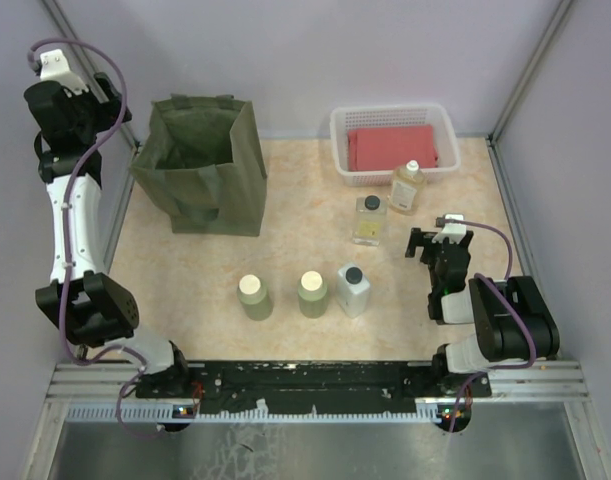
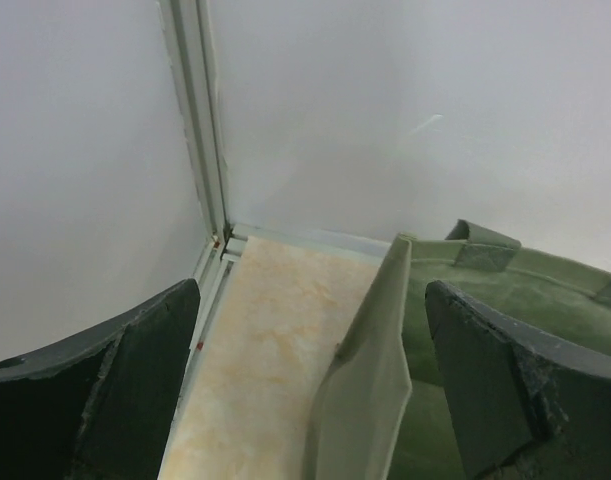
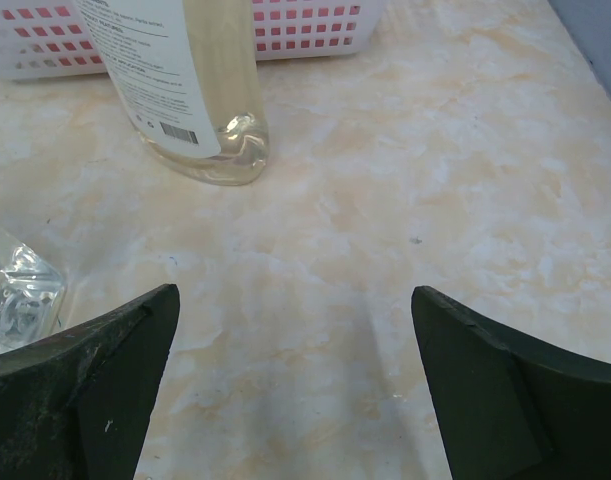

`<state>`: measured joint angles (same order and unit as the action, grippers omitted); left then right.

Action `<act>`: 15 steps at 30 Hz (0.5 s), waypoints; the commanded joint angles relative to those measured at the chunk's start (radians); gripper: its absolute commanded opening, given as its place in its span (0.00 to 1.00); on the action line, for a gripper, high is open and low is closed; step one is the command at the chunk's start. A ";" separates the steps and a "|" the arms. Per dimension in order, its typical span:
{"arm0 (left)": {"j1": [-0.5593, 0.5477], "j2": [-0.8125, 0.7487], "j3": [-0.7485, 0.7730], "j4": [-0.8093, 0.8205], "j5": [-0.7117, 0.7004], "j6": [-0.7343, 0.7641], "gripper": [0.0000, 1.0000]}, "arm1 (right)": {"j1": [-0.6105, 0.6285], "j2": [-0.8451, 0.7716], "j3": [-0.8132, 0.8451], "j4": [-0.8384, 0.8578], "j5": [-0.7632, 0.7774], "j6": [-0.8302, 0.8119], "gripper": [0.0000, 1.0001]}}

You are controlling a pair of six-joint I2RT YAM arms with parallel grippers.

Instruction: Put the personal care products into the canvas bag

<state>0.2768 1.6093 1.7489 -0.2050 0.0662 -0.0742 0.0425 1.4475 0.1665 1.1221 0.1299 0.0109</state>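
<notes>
Upright: 5 bottles w/ caps up; canvas bag mouth up.

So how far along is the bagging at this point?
Nothing bagged yet: two olive bottles, the white bottle and two clear bottles all stand on the table. Both grippers are open and empty, the left gripper in the air left of the canvas bag, the right gripper near the clear bottles. All five remain.

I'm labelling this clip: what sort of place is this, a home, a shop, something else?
Probably a robotics lab test cell: plain wall panels in a metal frame enclose the table, and two robot arms are bolted to a rail at its edge.
</notes>
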 commanded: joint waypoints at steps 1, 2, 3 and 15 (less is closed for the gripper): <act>-0.001 -0.071 -0.046 0.059 0.059 0.008 1.00 | -0.004 -0.001 0.025 0.073 0.010 0.000 0.99; -0.001 -0.073 -0.049 0.059 0.070 0.010 1.00 | -0.004 -0.001 0.025 0.073 0.010 0.000 0.99; -0.002 -0.077 -0.053 0.061 0.091 0.012 1.00 | -0.004 -0.001 0.025 0.073 0.009 0.000 0.99; -0.043 -0.115 -0.292 0.187 0.514 0.036 1.00 | -0.005 -0.001 0.025 0.073 0.009 0.000 0.99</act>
<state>0.2607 1.4990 1.5352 -0.0772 0.4866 -0.0769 0.0425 1.4475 0.1665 1.1221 0.1299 0.0109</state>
